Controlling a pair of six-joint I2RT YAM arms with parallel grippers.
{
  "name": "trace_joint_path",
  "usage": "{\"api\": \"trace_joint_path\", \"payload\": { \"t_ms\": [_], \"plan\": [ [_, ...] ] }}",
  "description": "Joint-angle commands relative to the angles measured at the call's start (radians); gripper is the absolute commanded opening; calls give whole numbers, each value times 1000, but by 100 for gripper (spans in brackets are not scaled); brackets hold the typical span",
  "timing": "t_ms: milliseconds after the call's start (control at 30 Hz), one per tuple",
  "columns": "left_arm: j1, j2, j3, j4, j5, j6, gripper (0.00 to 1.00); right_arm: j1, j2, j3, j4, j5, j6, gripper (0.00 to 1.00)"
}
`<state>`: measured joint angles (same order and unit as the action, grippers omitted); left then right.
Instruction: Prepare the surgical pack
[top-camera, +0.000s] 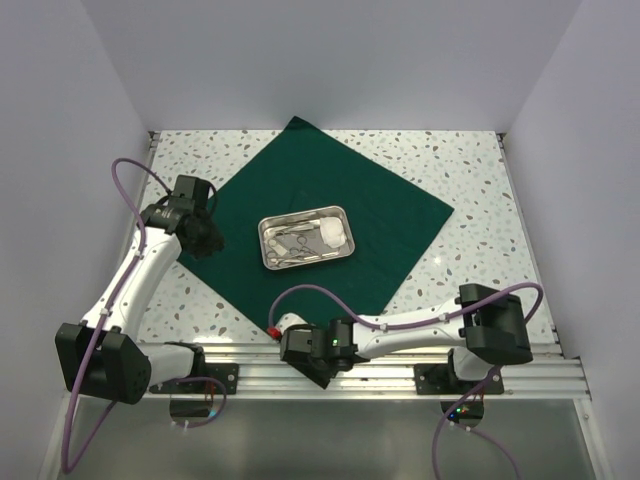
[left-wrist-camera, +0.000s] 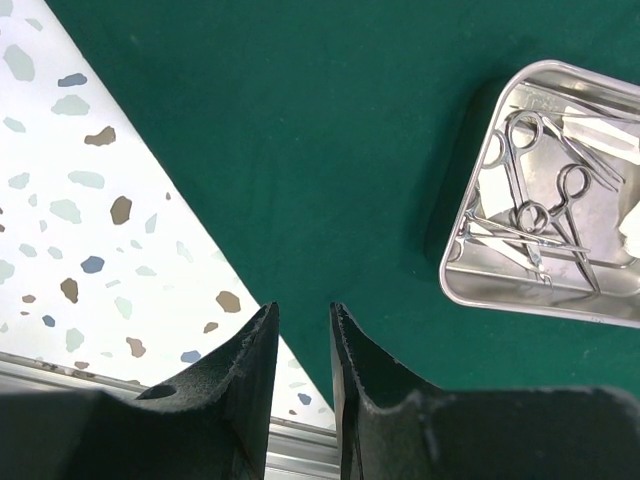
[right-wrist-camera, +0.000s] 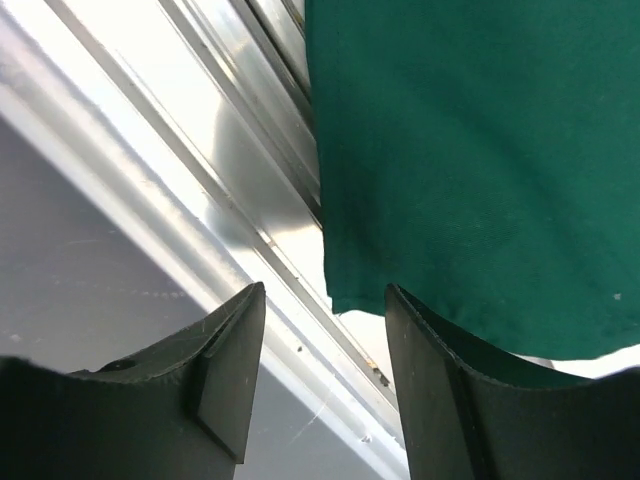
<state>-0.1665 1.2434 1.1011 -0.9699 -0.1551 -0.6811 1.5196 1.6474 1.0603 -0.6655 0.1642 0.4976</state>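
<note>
The surgical pack is a dark green cloth (top-camera: 380, 210) spread flat as a diamond on the speckled table. A steel tray (top-camera: 262, 245) stands on its middle, holding scissors-like instruments (top-camera: 290, 242) and white gauze (top-camera: 333, 233). My left gripper (top-camera: 210, 240) hovers at the cloth's left corner, its jaws a narrow gap apart and empty. The left wrist view (left-wrist-camera: 303, 310) shows the cloth (left-wrist-camera: 300, 120) edge below the gripper and the tray (left-wrist-camera: 450, 280) to the right. My right gripper (top-camera: 297, 348) is open and empty at the cloth's near corner (right-wrist-camera: 345, 295), which shows between its jaws in the right wrist view (right-wrist-camera: 325, 290).
An aluminium rail (top-camera: 400, 375) runs along the table's near edge, close under the right gripper (right-wrist-camera: 200, 150). White walls close in the left, right and back. Speckled tabletop (top-camera: 480, 180) shows around the cloth.
</note>
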Motion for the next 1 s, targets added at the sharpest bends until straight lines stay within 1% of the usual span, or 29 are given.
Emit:
{"api": "trace_joint_path", "payload": {
  "t_ms": [0, 67, 133, 167, 200, 333, 367, 433, 467, 500, 533, 567, 633, 800, 833, 867, 933, 967],
  "plan": [
    [-1, -16, 0, 2, 15, -11, 30, 7, 14, -26, 30, 17, 51, 54],
    [-1, -19, 2, -3, 15, -6, 31, 7, -55, -49, 38, 17, 87, 55],
    [-1, -27, -9, 0, 19, -6, 31, -10, -113, -71, 49, -2, 123, 59],
    [-1, -28, -13, 2, 20, -8, 30, -19, -170, -94, 35, -6, 174, 63],
    [-1, -29, -17, 2, 28, -6, 30, -32, -196, -109, 32, -17, 196, 64],
    [-1, -36, -29, 8, 40, -3, 30, -122, -365, -213, 43, -74, 289, 68],
    [-1, -36, -29, 10, 42, -3, 30, -148, -433, -270, 70, -121, 321, 68],
    [-1, -36, -29, 14, 46, 2, 30, -251, -491, -339, 110, -187, 343, 73],
    [-1, -33, -27, 14, 48, 3, 30, -294, -520, -411, 183, -297, 357, 76],
    [-1, -32, -27, 14, 52, 5, 30, -336, -550, -442, 213, -346, 361, 79],
    [-1, -30, -27, 16, 57, 3, 30, -401, -563, -463, 231, -377, 369, 80],
    [-1, -30, -26, 16, 63, 3, 30, -421, -570, -494, 260, -421, 384, 81],
    [-1, -27, -23, 16, 68, 5, 30, -444, -569, -520, 309, -460, 404, 82],
    [-1, -28, -24, 8, 74, 6, 30, -447, -560, -597, 424, -471, 476, 82],
    [-1, -27, -26, 5, 77, 6, 30, -449, -555, -614, 501, -474, 513, 82],
    [-1, -28, -26, 2, 80, 6, 30, -449, -552, -652, 539, -479, 533, 81],
    [-1, -33, -30, 0, 81, 9, 30, -449, -525, -680, 631, -480, 574, 80],
    [-1, -35, -32, -1, 81, 9, 30, -449, -515, -694, 651, -474, 582, 79]
  ]
}}
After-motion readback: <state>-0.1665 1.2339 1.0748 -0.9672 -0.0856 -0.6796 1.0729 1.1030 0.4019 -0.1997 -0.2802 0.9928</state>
